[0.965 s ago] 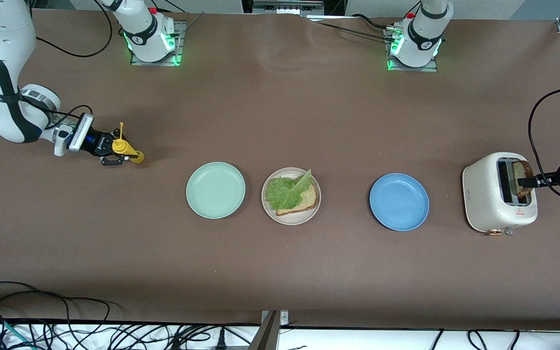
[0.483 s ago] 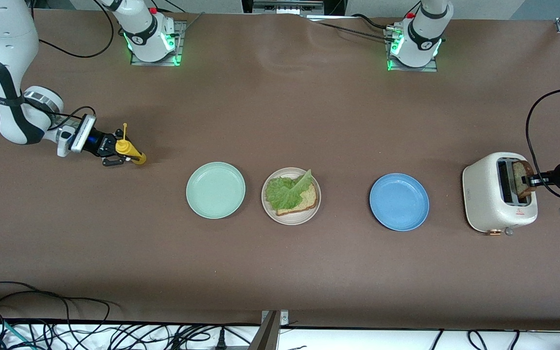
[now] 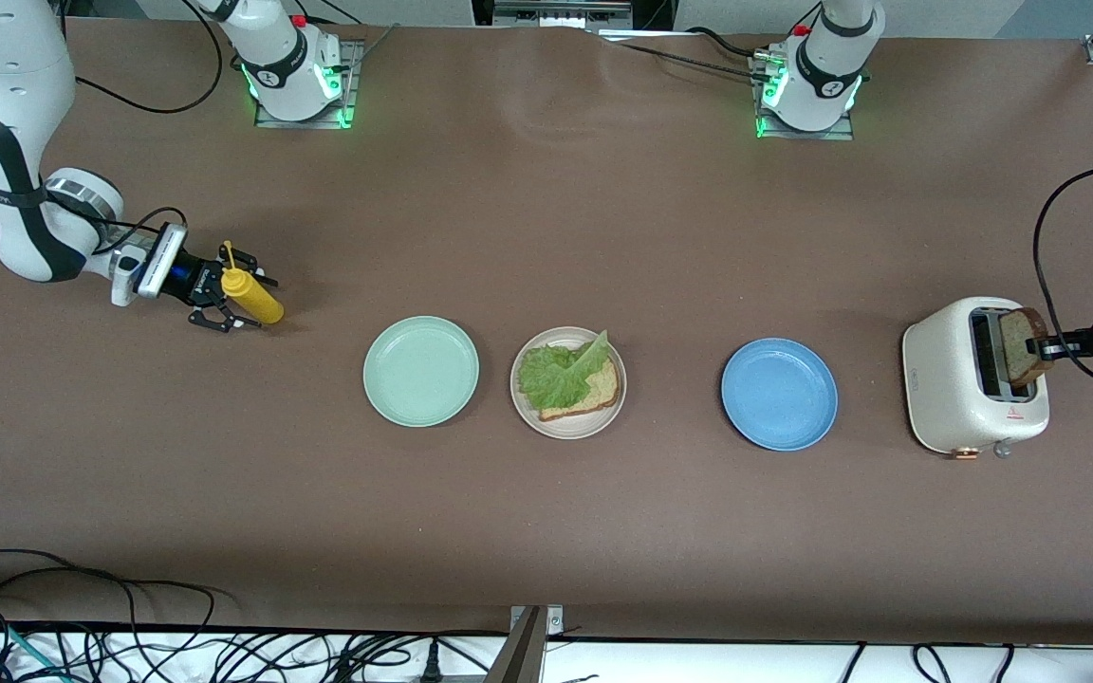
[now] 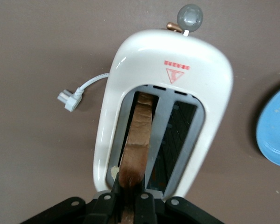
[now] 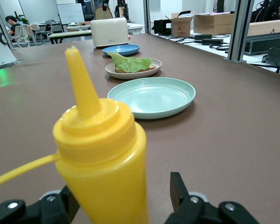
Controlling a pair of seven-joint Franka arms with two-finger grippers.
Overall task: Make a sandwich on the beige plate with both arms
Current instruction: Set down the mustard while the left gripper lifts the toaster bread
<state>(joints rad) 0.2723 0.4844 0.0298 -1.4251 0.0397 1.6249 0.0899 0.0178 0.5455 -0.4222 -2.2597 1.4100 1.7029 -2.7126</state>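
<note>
Since a second ago, when the right gripper was clamped on the yellow mustard bottle, its jaws have spread wide and the bottle stands free between them on the brown table, well toward the right arm's end from the beige plate. Over the white toaster, which stands well toward the left arm's end from that plate, the left gripper has closed its jaws on the bread slice and raised it partway out of its slot. On the beige plate lie one bread slice and a lettuce leaf, between the mint green plate and the blue plate. The right gripper reaches in low and tilted slightly down, the left points nearly straight down.
</note>
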